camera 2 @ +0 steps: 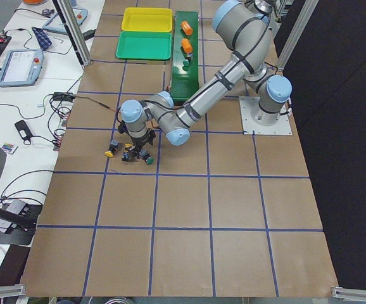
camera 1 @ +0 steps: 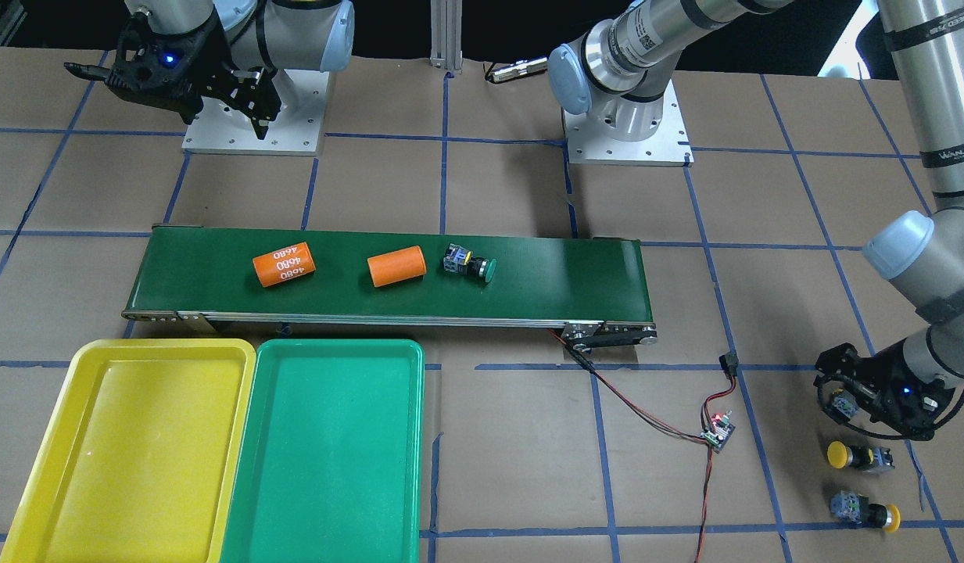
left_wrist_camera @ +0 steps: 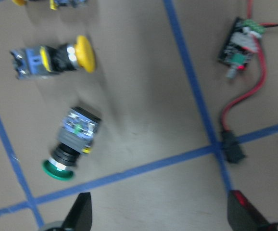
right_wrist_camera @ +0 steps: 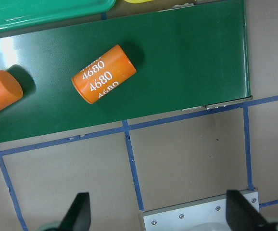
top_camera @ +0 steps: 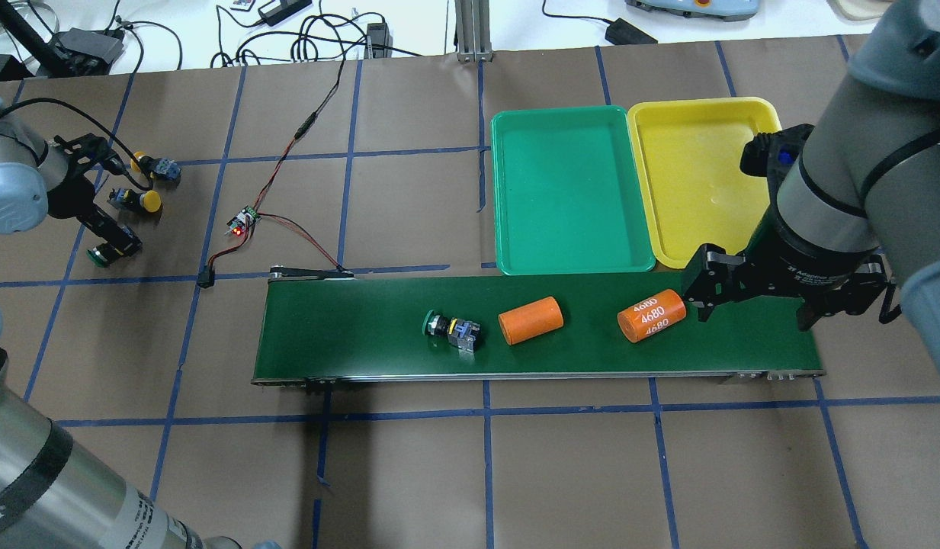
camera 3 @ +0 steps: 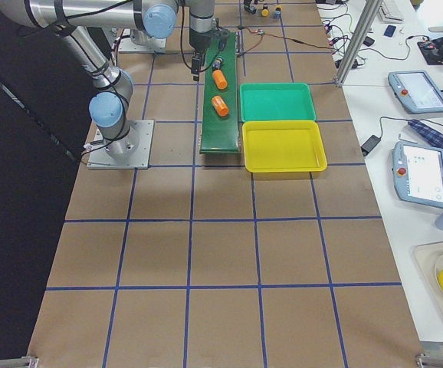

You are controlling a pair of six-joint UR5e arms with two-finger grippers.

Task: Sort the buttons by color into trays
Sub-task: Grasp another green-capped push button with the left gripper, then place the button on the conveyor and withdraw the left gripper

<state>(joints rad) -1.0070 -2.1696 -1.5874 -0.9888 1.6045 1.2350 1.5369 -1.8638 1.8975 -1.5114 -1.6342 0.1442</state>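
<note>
One green button [camera 1: 467, 263] lies on its side mid-belt. Two yellow buttons [camera 1: 858, 456] [camera 1: 865, 510] lie on the table at my left. A second green button [left_wrist_camera: 74, 142] lies beside them on the paper, just ahead of my left gripper [left_wrist_camera: 160, 216], which is open and empty and low over the table; it also shows in the overhead view [top_camera: 107, 240]. My right gripper [right_wrist_camera: 158, 216] is open and empty, held above the table on the robot's side of the belt's end [top_camera: 755, 301]. The yellow tray [camera 1: 137, 438] and green tray [camera 1: 333, 453] are empty.
Two orange cylinders [camera 1: 284, 264] [camera 1: 396, 266] lie on the dark-green conveyor belt [camera 1: 568, 274]. A small circuit board [camera 1: 718, 430] with red and black wires sits between the belt and the loose buttons. The trays stand side by side along the belt's far edge.
</note>
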